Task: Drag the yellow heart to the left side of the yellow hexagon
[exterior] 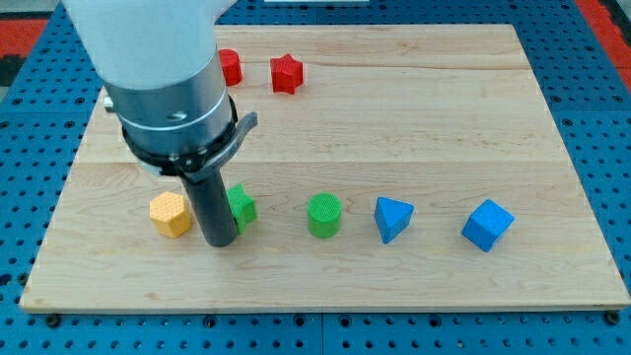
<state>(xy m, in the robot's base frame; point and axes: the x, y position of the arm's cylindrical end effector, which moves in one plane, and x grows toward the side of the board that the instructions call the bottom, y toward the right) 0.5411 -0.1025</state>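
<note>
The yellow hexagon (170, 215) lies on the wooden board (394, 118) at the view's lower left. My tip (219, 243) rests on the board just right of the hexagon, between it and a green block (244, 206) that the rod partly hides. No yellow heart shows anywhere; the arm's wide body covers the board's upper left.
A green cylinder (323, 215), a blue triangular block (392, 218) and a blue cube (487, 224) sit in a row to the right of my tip. A red star (286, 74) and a partly hidden red block (230, 67) lie near the view's top.
</note>
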